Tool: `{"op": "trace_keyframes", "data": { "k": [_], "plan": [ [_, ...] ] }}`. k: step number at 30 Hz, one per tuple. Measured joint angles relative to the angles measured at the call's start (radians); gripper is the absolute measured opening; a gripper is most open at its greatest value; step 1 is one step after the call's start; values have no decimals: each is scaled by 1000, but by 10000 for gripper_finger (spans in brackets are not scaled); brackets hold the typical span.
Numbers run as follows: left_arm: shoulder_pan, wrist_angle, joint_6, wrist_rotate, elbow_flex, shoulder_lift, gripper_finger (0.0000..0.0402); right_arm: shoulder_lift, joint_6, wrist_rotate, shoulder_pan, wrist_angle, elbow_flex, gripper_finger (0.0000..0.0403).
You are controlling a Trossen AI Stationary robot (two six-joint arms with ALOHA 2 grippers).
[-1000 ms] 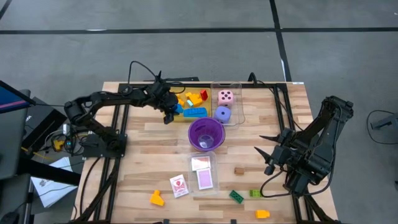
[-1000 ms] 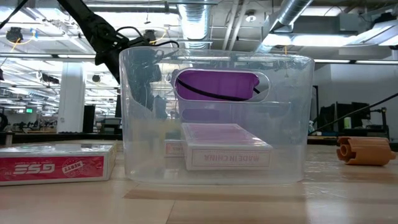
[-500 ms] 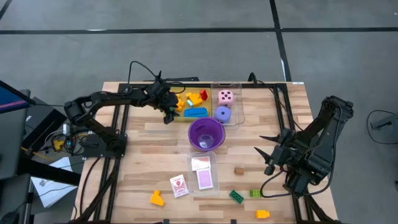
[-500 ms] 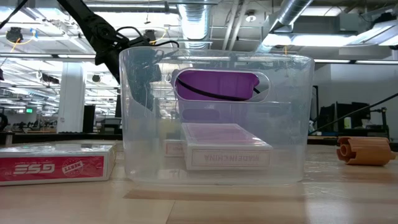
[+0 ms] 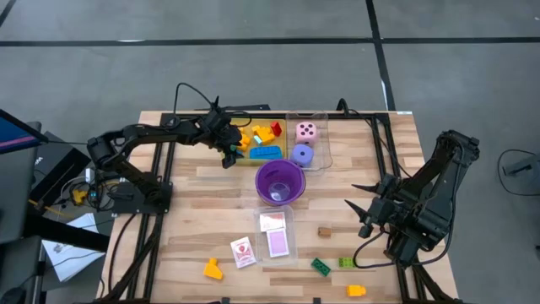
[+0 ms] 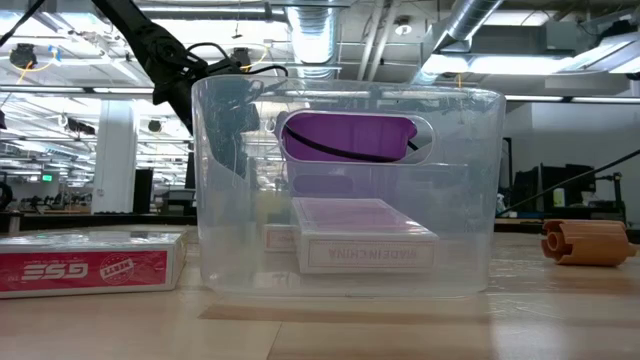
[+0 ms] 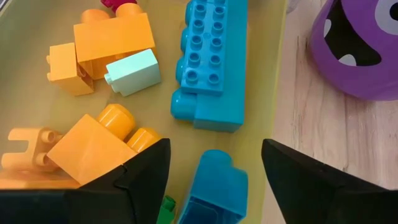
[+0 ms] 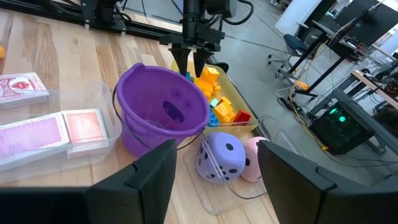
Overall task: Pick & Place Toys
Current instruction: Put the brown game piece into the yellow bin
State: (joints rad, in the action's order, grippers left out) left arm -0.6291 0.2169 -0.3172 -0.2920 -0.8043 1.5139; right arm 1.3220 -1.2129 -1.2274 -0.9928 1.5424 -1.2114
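Fingers (image 7: 143, 174) of left gripper (image 7: 214, 180) spread over small blue plastic brick (image 7: 214, 190) in shallow yellow tray (image 7: 37, 112), apparently for release; right gripper (image 5: 364, 209) parted, idle.

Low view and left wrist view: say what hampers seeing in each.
Low view: the clear tray fills the middle of the frame and the purple cup shows only through its wall. Left wrist view: the left gripper, open, has dark fingers hiding the frame's lower corners, over a blue brick.

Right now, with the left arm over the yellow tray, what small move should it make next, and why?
Probably lift the left end effector straight up: its fingers stand open and a small blue brick lies between them in the yellow tray, apparently released.
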Motion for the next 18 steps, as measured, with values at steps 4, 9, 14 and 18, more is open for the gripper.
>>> {"op": "trace_keyframes", "data": {
  "k": [4, 9, 14, 18],
  "plan": [
    [0, 0, 0, 0, 0, 0, 247, 0, 0, 0, 0, -2, 0, 218],
    [0, 0, 0, 0, 0, 0, 249, 0, 0, 0, 0, -2, 0, 218],
    [15, -42, -56, 1, 1, -34, 249, 0, 8, 0, 0, -6, 0, 218],
    [54, -82, -78, 0, 1, -151, 256, 0, 9, 0, 0, -6, 0, 218]
  ]
}}
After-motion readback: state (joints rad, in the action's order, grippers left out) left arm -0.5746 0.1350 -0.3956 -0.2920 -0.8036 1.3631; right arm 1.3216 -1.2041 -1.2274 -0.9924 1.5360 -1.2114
